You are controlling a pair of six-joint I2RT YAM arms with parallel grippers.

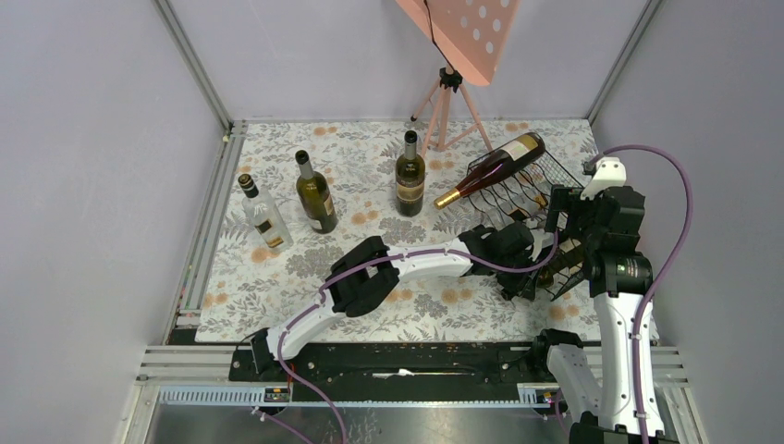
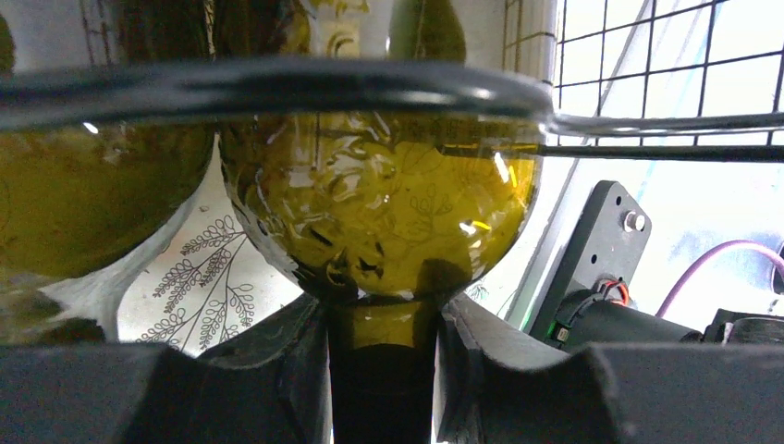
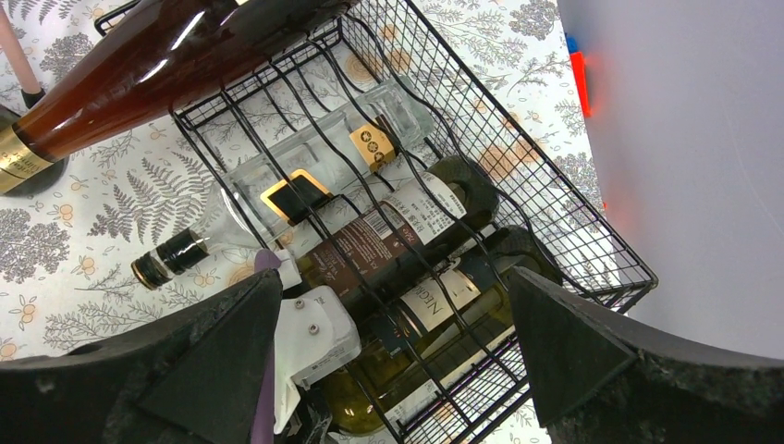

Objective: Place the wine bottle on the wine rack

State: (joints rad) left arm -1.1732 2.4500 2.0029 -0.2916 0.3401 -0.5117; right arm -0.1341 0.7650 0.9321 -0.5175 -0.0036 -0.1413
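Observation:
My left gripper point(image 2: 384, 326) is opening around the neck of a green wine bottle point(image 2: 379, 213). The bottle lies in a lower cradle of the black wire wine rack point(image 2: 277, 85), with a rack wire crossing above its shoulder. From above, my left gripper point(image 1: 527, 259) reaches into the wine rack's point(image 1: 522, 190) near side. In the right wrist view the same green wine bottle point(image 3: 439, 301), with a white label, lies beside a dark bottle point(image 3: 388, 231) and a clear one point(image 3: 305, 171). My right gripper point(image 3: 393, 338) hovers open above the wine rack point(image 3: 555, 213), holding nothing.
A red-brown bottle point(image 1: 490, 166) with a gold neck lies across the rack's top. Three bottles stand upright on the floral cloth: a clear one point(image 1: 263, 217) and two dark ones point(image 1: 316, 194) point(image 1: 410, 176). A pink tripod stand point(image 1: 448, 102) is at the back. Walls close both sides.

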